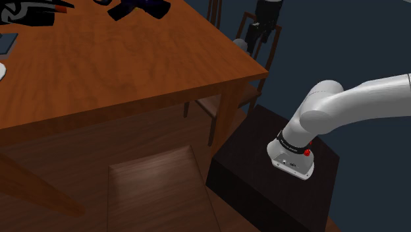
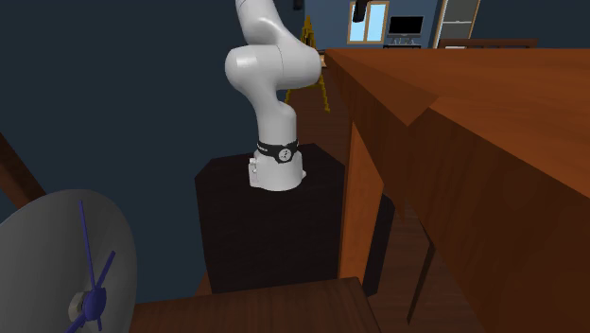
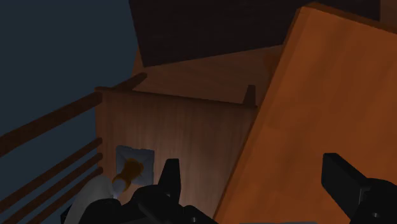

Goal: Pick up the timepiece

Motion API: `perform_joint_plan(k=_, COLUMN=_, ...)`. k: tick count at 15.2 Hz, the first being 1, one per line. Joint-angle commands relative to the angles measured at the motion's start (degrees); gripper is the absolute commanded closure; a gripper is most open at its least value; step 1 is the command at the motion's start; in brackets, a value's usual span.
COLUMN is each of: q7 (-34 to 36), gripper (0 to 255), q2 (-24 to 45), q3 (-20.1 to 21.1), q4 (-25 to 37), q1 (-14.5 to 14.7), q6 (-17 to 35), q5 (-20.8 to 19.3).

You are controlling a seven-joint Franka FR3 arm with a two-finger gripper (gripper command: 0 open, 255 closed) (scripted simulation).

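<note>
Hangs above a chair seat (image 3: 184,127) with fingers (image 3: 347,184) spread, grasping nothing. Needs to reach the timepiece (image 2: 57,246), a grey disc with blue hands, on the seat's end away from the stand (image 2: 269,227). May strike the table (image 3: 318,95) edge while descending.

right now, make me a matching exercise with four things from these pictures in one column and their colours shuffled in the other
Things:
1. clock
2. stand
3. table
4. arm

Colours:
a. white
b. orange-brown wood
c. grey with blue hands
d. black

Pairs: 1-c, 2-d, 3-b, 4-a
</note>
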Motion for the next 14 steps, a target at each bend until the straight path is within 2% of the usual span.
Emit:
perform_joint_plan(k=1, q7=0.0, gripper=0, q2=0.0, q3=0.0, q4=0.0, q1=0.0, q6=0.0, q5=0.0)
perform_joint_plan(k=8, q7=-8.2, gripper=0, q2=7.9, q3=-8.4, q4=1.0, q1=-2.5, q6=7.8, q5=-4.6)
perform_joint_plan(k=14, q7=-15.3, gripper=0, q2=17.2, q3=-15.3, q4=4.8, q1=-3.9, q6=14.2, q5=-6.5)
